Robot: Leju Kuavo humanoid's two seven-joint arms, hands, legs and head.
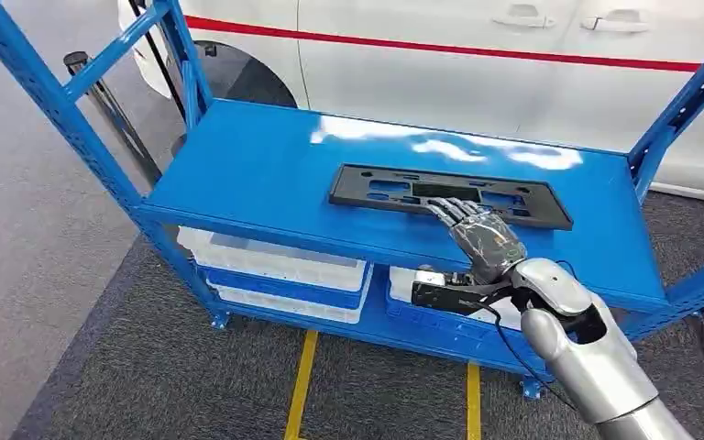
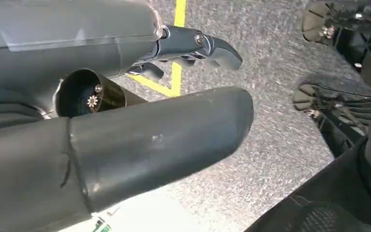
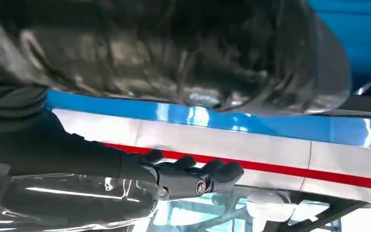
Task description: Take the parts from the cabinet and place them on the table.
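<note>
**A:** So where's the part sitting?

**B:** The black plastic panel [image 1: 449,193], long and flat with cutouts, lies flat on the top shelf [image 1: 257,174] of the blue metal cabinet [image 1: 55,101], a bit right of the middle and closer to the front edge than the back. It's slightly angled across the shelf.

**A:** And the hand?

**B:** The right hand [image 1: 478,231] comes in from the front with its fingers [image 1: 447,211] stretched out flat over the near edge of the panel, hovering above it. Nothing is hooked underneath, so no grip as far as I can see. In the right wrist view the right hand [image 3: 183,176] has its dark fingers laid out side by side. The left hand [image 2: 193,46] hangs down over the floor with nothing in it, fingers open.

**A:** What about the surroundings?

**B:** The shelf top is glossy blue with glare patches. Below it are white bins [image 1: 275,261] on a lower shelf. Grey carpet floor [image 1: 46,275] with yellow tape lines [image 1: 301,385], and a white car with a red stripe [image 1: 513,55] parked right behind the cabinet.
</note>
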